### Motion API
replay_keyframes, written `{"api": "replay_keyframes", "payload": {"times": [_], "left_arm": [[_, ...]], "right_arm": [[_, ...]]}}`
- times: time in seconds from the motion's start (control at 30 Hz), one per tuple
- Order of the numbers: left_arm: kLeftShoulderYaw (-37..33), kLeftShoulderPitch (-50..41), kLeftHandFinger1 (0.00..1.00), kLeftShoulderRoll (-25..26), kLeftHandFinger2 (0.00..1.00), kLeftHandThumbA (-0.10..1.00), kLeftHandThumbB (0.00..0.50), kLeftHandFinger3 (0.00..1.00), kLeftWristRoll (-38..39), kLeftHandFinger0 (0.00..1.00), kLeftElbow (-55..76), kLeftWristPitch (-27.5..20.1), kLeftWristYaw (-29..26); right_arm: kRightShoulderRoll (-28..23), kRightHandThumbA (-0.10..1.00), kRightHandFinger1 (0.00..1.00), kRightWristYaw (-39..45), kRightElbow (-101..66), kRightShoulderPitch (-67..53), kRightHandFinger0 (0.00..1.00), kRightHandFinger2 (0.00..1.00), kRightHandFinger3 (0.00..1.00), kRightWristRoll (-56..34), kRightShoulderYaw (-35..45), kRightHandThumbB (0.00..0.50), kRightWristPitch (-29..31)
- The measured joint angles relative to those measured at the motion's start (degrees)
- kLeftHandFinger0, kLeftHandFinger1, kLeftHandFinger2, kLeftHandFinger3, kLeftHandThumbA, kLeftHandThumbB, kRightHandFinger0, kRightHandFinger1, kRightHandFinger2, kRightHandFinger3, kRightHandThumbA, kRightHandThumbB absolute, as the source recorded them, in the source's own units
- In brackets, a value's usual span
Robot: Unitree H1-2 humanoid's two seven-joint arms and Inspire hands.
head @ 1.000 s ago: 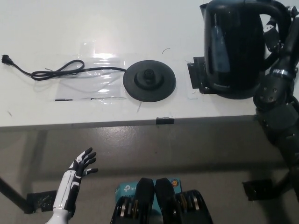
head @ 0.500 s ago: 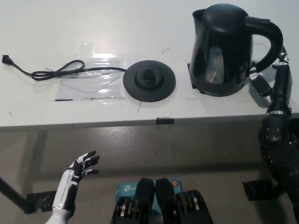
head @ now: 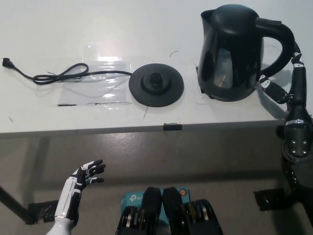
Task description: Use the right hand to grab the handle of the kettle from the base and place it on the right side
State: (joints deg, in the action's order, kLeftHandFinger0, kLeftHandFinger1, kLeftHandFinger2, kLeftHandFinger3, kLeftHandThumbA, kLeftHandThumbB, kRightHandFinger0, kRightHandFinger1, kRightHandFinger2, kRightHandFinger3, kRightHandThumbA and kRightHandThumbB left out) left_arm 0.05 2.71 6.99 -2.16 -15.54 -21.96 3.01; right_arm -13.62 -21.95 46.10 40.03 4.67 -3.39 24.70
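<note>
The black kettle (head: 232, 54) stands upright on the white table (head: 98, 29), to the right of its round black base (head: 156, 83), which is bare. The kettle's handle (head: 285, 44) points right. My black right hand (head: 289, 81) is just right of the handle with its fingers (head: 274, 91) apart and holding nothing; one fingertip lies close to the kettle's lower side. My white left hand (head: 86, 174) rests open below the table's front edge at the lower left.
The base's black cord (head: 58, 76) runs left across a clear plastic sheet (head: 93, 83) to a plug (head: 7, 61). Black tape marks sit at the table's front edge (head: 172, 127) and beside the kettle's foot (head: 201, 78).
A second ago my right hand held the kettle by its handle, tilted at the far right. The kettle now stands on the table, and the hand has let go and drawn back to the right.
</note>
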Motion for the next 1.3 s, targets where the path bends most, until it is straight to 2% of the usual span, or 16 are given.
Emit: {"api": "replay_keyframes", "payload": {"times": [0.07,0.13,0.2,0.27,0.3,0.4,0.53,0.6,0.67,0.73,0.8,0.93,1.03,1.2,1.3], "left_arm": [[0.00,0.06,0.76,-0.01,0.72,1.00,0.500,0.75,-0.01,0.68,-0.12,0.00,0.00],[-0.01,0.05,0.76,-0.01,0.73,1.00,0.500,0.77,-0.02,0.68,-0.31,0.01,0.00],[-0.02,0.05,0.78,-0.02,0.75,1.00,0.500,0.78,-0.06,0.69,-0.54,0.02,-0.01],[-0.02,0.04,0.79,-0.02,0.77,1.00,0.500,0.79,-0.07,0.70,-0.70,0.04,0.00],[-0.02,0.04,0.81,-0.02,0.79,1.00,0.500,0.81,-0.07,0.71,-0.72,0.07,-0.01],[-0.01,0.04,0.85,-0.01,0.86,1.00,0.500,0.87,-0.07,0.76,-0.77,0.14,-0.01],[-0.02,0.07,0.92,-0.03,0.96,1.00,0.500,1.00,-0.06,0.82,-0.80,0.29,0.00],[-0.01,0.09,0.94,-0.02,0.99,1.00,0.500,1.00,-0.07,0.84,-0.83,0.33,-0.01],[0.00,0.16,0.97,-0.02,1.00,1.00,0.500,1.00,-0.08,0.86,-0.85,0.34,-0.01],[-0.01,0.28,0.99,-0.04,1.00,1.00,0.500,1.00,-0.08,0.90,-0.87,0.39,-0.01],[0.04,0.37,1.00,0.00,1.00,1.00,0.500,1.00,-0.07,0.92,-0.87,0.41,0.00],[0.22,0.54,1.00,0.16,1.00,1.00,0.500,1.00,-0.02,0.98,-0.85,0.27,0.01],[0.23,0.74,1.00,0.19,1.00,1.00,0.500,1.00,0.09,1.00,-0.85,-0.02,0.07],[0.61,0.74,1.00,0.62,1.00,1.00,0.500,1.00,1.37,1.00,-0.86,-0.64,0.72],[0.70,0.88,1.00,0.73,1.00,1.00,0.500,1.00,2.58,1.00,-1.23,-1.42,1.35]], "right_arm": [[0.35,1.00,1.00,1.37,-5.69,-2.45,1.00,1.00,1.00,-1.54,0.92,0.468,-0.02],[0.89,1.00,1.00,2.13,-10.13,-4.39,1.00,1.00,1.00,-2.69,1.80,0.500,-0.05],[1.46,1.00,1.00,2.33,-14.66,-6.28,1.00,1.00,1.00,-3.42,2.39,0.500,-0.15],[1.86,1.00,1.00,2.34,-18.67,-7.91,1.00,1.00,1.00,-3.54,2.84,0.486,-0.37],[2.05,1.00,1.00,2.31,-20.95,-8.87,1.00,1.00,1.00,-3.53,3.09,0.453,-0.46],[2.79,1.00,1.00,2.08,-27.06,-11.45,1.00,1.00,1.00,-3.41,4.01,0.461,-0.71],[4.55,1.00,1.00,1.67,-34.68,-14.69,1.00,1.00,1.00,-2.89,5.23,0.439,-0.90],[6.30,1.00,1.00,1.22,-39.68,-17.05,1.00,1.00,1.00,-1.78,5.65,0.410,-0.89],[8.28,1.00,1.00,0.35,-44.04,-19.56,1.00,1.00,1.00,0.56,5.52,0.320,-0.88],[9.33,1.00,1.00,-0.82,-46.47,-21.76,1.00,1.00,1.00,2.79,4.24,0.367,-0.88],[9.32,1.00,1.00,-1.99,-48.06,-23.91,1.00,1.00,1.00,5.17,1.88,0.356,-0.88],[8.21,1.00,1.00,-4.19,-48.83,-28.28,1.00,1.00,1.00,9.23,-6.20,0.298,-0.61],[7.53,1.00,1.00,-5.96,-42.71,-29.29,1.00,1.00,1.00,12.47,-10.68,0.222,-0.33],[5.02,1.00,1.00,-5.64,-29.44,-28.90,1.00,1.00,1.00,13.17,-15.72,0.217,-0.26],[3.29,1.00,1.00,-4.32,-27.24,-28.36,1.00,1.00,1.00,12.94,-16.27,0.271,-0.26]]}}
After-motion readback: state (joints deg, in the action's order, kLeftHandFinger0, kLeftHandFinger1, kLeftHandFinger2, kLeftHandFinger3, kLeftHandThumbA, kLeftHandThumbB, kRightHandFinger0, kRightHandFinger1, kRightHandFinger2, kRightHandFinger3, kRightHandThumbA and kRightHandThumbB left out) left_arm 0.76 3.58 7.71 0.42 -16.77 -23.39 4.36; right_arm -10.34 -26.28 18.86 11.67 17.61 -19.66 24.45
